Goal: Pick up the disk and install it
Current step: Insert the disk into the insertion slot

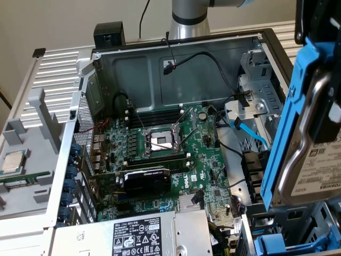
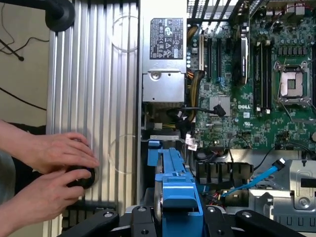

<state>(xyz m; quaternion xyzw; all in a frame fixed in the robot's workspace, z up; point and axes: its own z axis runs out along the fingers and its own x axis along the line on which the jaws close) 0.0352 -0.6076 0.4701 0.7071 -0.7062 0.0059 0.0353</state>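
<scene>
Above the open computer case, near its drive cage, the disk was held on edge, pinched across its blue carrier frame by the gripper. A snag was judged possible: the loose blue cable lay beside the cage (black wires too) and could be trapped under the carrier. A tilted entry could jam the frame against the metal cage walls.
</scene>
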